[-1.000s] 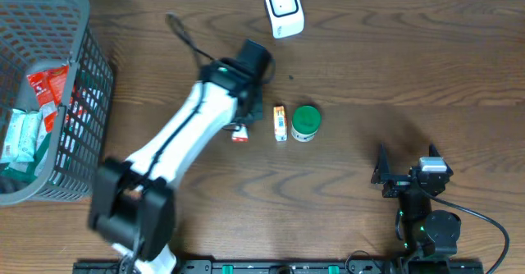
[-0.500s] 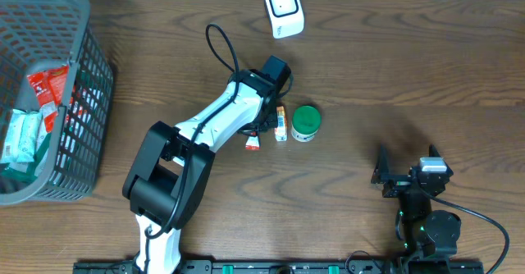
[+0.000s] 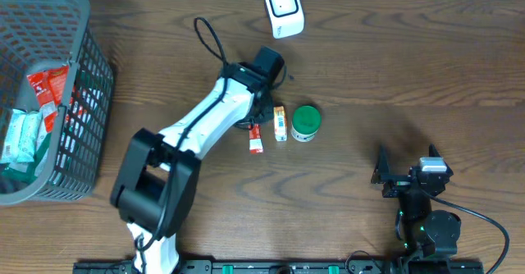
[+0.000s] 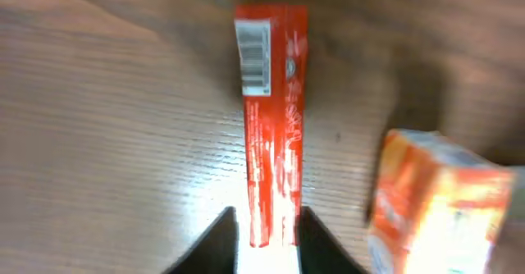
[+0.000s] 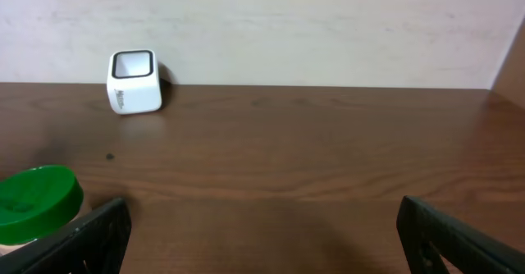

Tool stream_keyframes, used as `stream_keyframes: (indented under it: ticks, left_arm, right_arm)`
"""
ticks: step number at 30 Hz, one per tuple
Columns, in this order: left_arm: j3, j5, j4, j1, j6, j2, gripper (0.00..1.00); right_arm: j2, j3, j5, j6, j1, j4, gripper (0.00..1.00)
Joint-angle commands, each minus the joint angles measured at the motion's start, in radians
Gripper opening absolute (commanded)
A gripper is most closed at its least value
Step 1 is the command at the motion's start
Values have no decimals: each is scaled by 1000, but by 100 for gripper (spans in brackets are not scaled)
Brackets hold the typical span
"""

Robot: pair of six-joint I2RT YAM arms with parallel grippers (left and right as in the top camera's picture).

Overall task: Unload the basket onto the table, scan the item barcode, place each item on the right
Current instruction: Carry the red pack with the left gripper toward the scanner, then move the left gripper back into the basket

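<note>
The item, a long red packet (image 4: pixel 271 134), lies flat on the table with its white barcode (image 4: pixel 253 57) facing up at the far end. Its near end sits between the fingertips of my left gripper (image 4: pixel 267 249). The jaws stand narrowly open, with a thin bright gap beside the left finger (image 4: pixel 220 245). From overhead the red packet (image 3: pixel 256 137) lies just below the left arm (image 3: pixel 205 118). The white scanner (image 3: pixel 283 9) stands at the table's back edge, also visible as the scanner (image 5: pixel 134 81). My right gripper (image 3: pixel 408 175) rests open and empty at the front right.
An orange box (image 3: pixel 280 122) and a green-lidded tub (image 3: pixel 306 122) stand right of the packet; the orange box (image 4: pixel 435 200) is close to my right finger. A grey basket (image 3: pixel 86 77) holding several packets fills the left side. A black cable (image 3: pixel 209 40) loops behind the arm.
The left arm swung right with the red packet, then drew back slightly. The packet went from held under the arm to lying straight on the table beside the orange box. The right arm stayed still.
</note>
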Motion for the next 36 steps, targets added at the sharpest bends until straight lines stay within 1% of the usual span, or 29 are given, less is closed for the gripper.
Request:
stream_keyframes:
  ticks: [1, 5, 7, 10, 14, 17, 18, 19, 21, 22, 23, 27, 32, 34, 36]
  left_arm:
    - [29, -4, -8, 1, 10, -31, 7]
    - [24, -4, -22, 1, 14, -21, 7]
    - [35, -4, -23, 4, 49, -30, 7]
    - [104, -4, -66, 29, 76, -68, 9]
    - [273, -4, -175, 105, 122, -137, 17]
    - [420, -5, -270, 187, 152, -178, 35]
    - [472, -7, -296, 225, 158, -192, 44]
    - [520, -7, -317, 269, 163, -206, 51]
    - [590, -8, -338, 356, 169, -232, 61]
    - [617, -7, -345, 402, 168, -244, 63]
    - [642, -7, -348, 467, 168, -261, 65]
    - [665, -8, -334, 684, 168, -310, 66]
    - [663, -8, -337, 933, 169, -296, 67]
    - [663, -7, -340, 1011, 169, -269, 70]
    - [663, -7, -338, 1067, 176, -240, 77]
  right_arm:
    - [-1, -2, -5, 10, 1, -4, 99]
    - [-1, -2, -5, 10, 1, -4, 99]
    - [-1, -2, -5, 10, 1, -4, 99]
    - [-1, -2, -5, 10, 1, -4, 99]
    - [-1, -2, -5, 10, 1, -4, 99]
    - [-1, -2, -5, 10, 1, -4, 99]
    - [-1, -2, -5, 10, 1, -4, 99]
    - [-1, -2, -5, 10, 1, -4, 99]
    - [-1, -2, -5, 10, 1, -4, 99]
    - [-1, -2, -5, 10, 1, -4, 99]
    - [-1, -2, -5, 10, 1, -4, 99]
    - [-1, -2, -5, 10, 1, -4, 99]
    - [-1, -2, -5, 10, 1, -4, 99]
    - [-1, -2, -5, 10, 1, -4, 99]
    - [-1, -2, -5, 10, 1, -4, 99]
